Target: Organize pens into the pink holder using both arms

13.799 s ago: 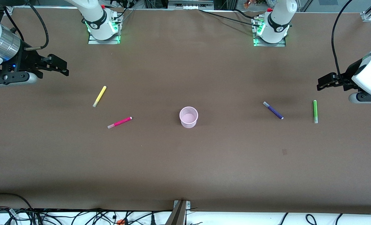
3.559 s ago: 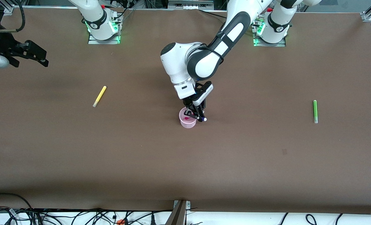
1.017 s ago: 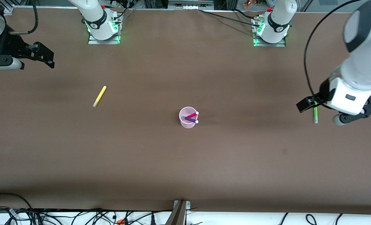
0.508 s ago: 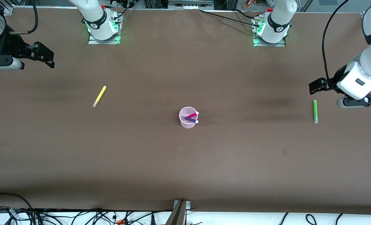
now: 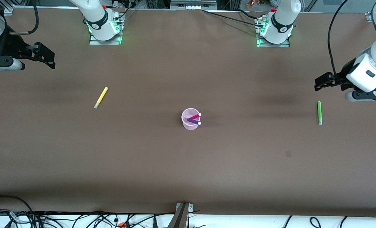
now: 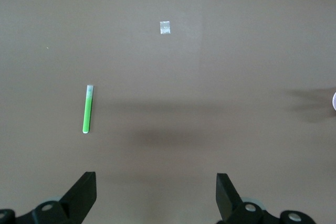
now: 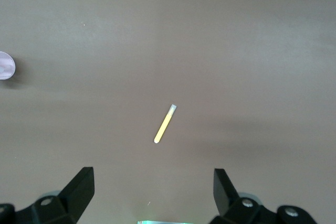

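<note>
The pink holder (image 5: 191, 119) stands mid-table with the magenta pen (image 5: 194, 117) and the purple pen (image 5: 193, 121) leaning in it. The yellow pen (image 5: 101, 97) lies on the table toward the right arm's end; it also shows in the right wrist view (image 7: 165, 124). The green pen (image 5: 319, 112) lies toward the left arm's end; it also shows in the left wrist view (image 6: 87, 109). My left gripper (image 5: 320, 83) is open and empty, up in the air over the table beside the green pen. My right gripper (image 5: 48, 59) is open and empty, high over its end of the table.
The brown table (image 5: 188, 164) carries a small pale mark (image 5: 288, 154), also in the left wrist view (image 6: 165, 27). The two arm bases (image 5: 103, 27) (image 5: 274, 29) stand at the table's back edge. Cables (image 5: 80, 218) hang along the front edge.
The left arm has swung from over the green pen toward the table's end, then settled beside it. The right arm, the holder and all pens have not moved in the last second.
</note>
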Motion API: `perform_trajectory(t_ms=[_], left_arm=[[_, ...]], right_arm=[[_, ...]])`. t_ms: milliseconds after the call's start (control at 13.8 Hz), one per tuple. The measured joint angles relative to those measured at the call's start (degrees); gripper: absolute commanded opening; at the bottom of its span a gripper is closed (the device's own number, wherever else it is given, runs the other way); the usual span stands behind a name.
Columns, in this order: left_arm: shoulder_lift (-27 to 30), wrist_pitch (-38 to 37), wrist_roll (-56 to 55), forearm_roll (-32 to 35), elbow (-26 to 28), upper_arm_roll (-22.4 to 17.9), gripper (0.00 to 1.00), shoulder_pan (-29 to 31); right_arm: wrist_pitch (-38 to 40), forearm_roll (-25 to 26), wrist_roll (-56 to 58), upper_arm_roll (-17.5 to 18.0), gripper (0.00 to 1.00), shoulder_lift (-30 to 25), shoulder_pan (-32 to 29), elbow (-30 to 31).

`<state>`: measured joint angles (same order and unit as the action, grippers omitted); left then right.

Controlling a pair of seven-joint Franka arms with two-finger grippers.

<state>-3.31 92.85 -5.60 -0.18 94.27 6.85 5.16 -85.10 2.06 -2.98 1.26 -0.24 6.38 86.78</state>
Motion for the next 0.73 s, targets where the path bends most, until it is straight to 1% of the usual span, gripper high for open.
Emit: perform_trajectory(t_ms=[726], left_arm=[[-1.0, 0.6, 0.4, 0.0, 0.0, -0.1, 1.0, 2.2]], right_arm=[[0.0, 0.0, 0.0, 0.0, 1.0, 0.0, 0.0, 0.0]])
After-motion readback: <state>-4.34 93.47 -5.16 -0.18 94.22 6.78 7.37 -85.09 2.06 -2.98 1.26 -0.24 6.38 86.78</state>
